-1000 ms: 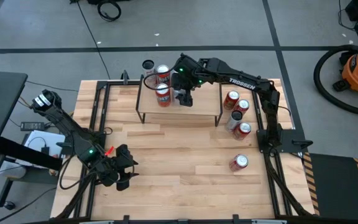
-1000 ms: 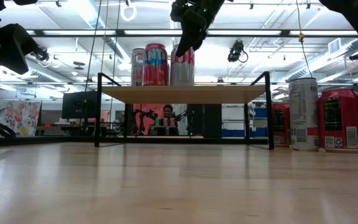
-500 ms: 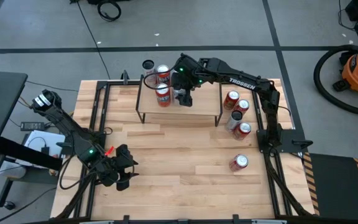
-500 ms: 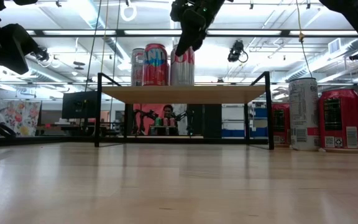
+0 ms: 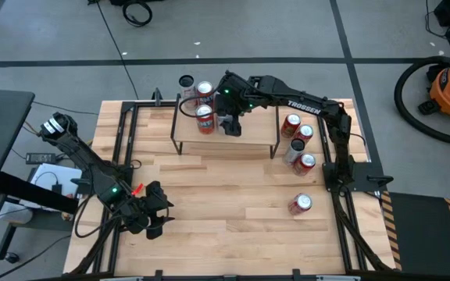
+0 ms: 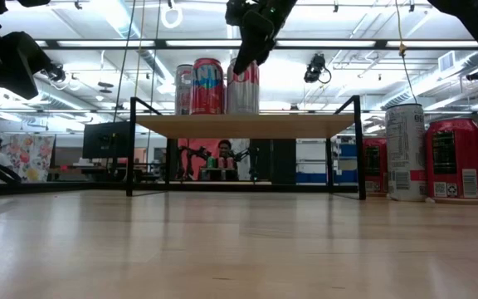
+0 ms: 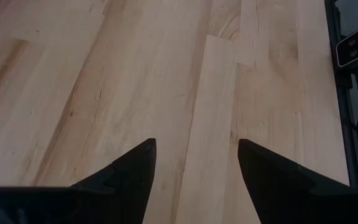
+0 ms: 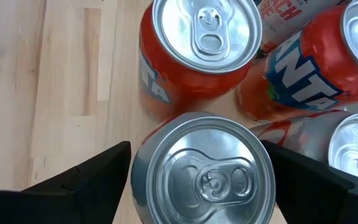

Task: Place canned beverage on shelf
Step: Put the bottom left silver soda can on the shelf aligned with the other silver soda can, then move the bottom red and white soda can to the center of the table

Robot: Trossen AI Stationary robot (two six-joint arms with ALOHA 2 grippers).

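— Can (image 8: 202,171) status? Where is it?
— On the shelf (image 5: 252,134), beside the red cans (image 5: 204,119). My right claw (image 5: 231,125) straddles it, fingers apart; left claw (image 7: 194,163) idles open at seven o'clock over the counter (image 5: 233,203).

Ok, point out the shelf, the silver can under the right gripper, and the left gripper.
shelf (image 6: 305,125): low view, front edge of the board.
silver can (image 8: 204,168): right wrist view, its lid.
right gripper (image 8: 197,163): right wrist view, between its fingertips.
left gripper (image 7: 196,149): left wrist view, between its fingertips.

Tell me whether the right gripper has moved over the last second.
No, hardly at all: in the high view the right gripper has stayed over the shelf, above the silver can; in the low view it has stayed at the same height.
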